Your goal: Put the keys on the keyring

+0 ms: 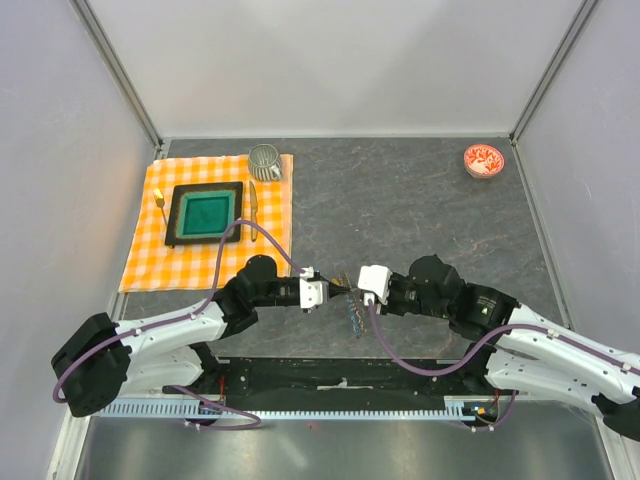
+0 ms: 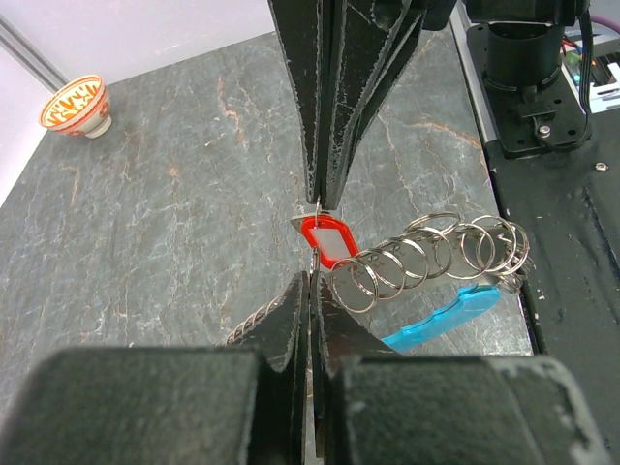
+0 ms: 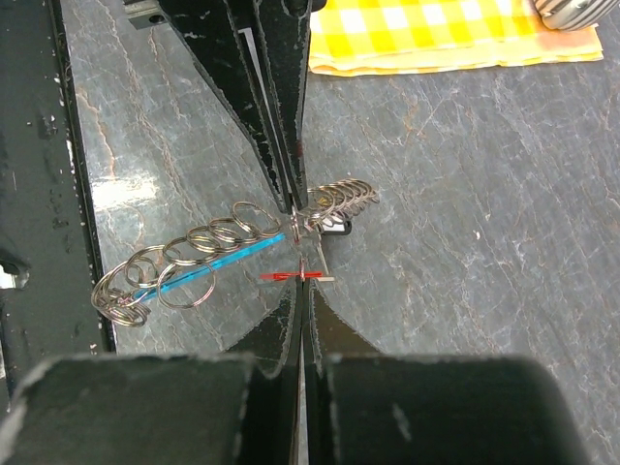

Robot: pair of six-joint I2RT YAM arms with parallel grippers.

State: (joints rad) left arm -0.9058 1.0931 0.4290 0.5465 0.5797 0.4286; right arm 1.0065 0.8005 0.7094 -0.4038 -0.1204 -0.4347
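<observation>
Both grippers meet fingertip to fingertip over the grey table. My left gripper (image 1: 338, 289) (image 2: 312, 279) is shut on the keyring (image 2: 426, 254), a chain of silvery rings with a blue tag (image 2: 441, 315) that hangs beside it. My right gripper (image 1: 354, 293) (image 3: 305, 289) is shut on a key with a red tag (image 3: 291, 276) (image 2: 325, 238), held right at the rings. The keyring also shows in the right wrist view (image 3: 218, 240) and in the top view (image 1: 352, 315). A black-headed key (image 3: 335, 226) hangs among the rings.
A yellow checked cloth (image 1: 140, 250) at the left carries a green and black tray (image 1: 173, 213), a metal mug (image 1: 265, 160) and yellow-handled cutlery (image 1: 160, 200). A red-patterned bowl (image 1: 484, 159) sits at the far right. The black base plate (image 2: 567, 271) lies along the near edge.
</observation>
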